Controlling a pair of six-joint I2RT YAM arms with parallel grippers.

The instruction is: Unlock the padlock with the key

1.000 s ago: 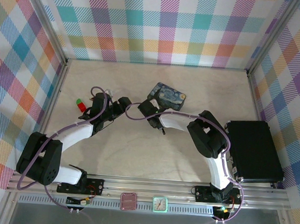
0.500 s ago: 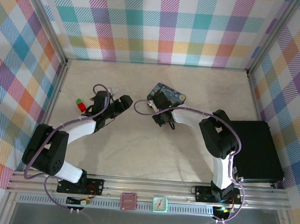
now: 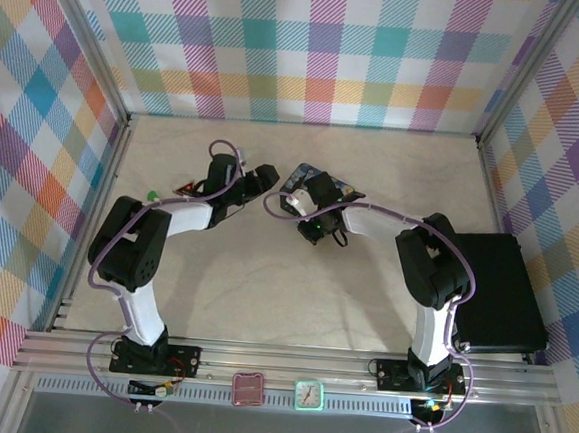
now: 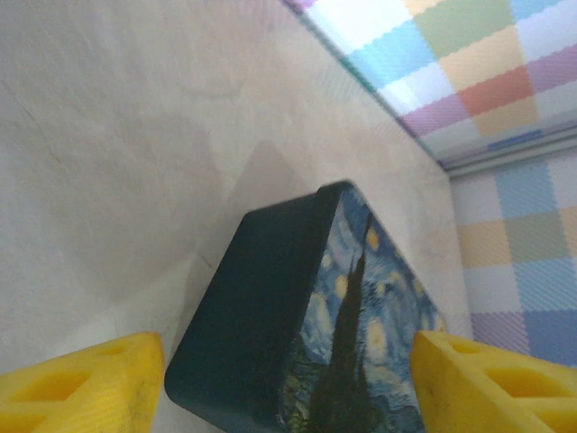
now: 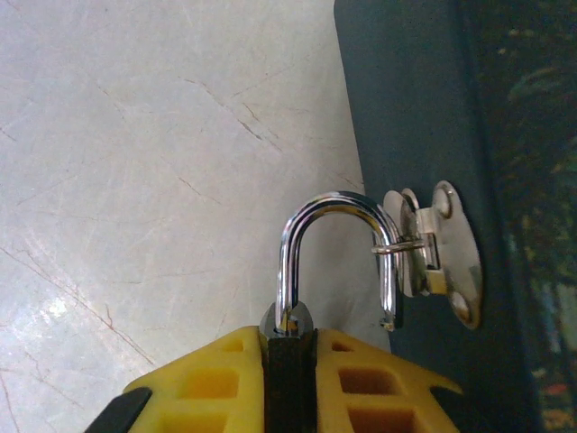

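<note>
My right gripper is shut on the black body of the padlock, low in the right wrist view. Its chrome shackle arches upward. The shackle's free end hangs outside the body, threaded through the wire ring of the metal hasp on the blue starry-night tin. My left gripper is open, its yellow fingers pointing at the tin. From above, the right gripper is at the tin, the left still short of it. The key is out of view.
A small red-and-green piece lies left of the left arm. A black case sits at the right edge of the table. A pink square and a small clock rest on the front rail.
The left arm has swung right and forward until its fingers point at the tin, and its jaws narrowed slightly. The right gripper has edged towards the tin with the padlock.
</note>
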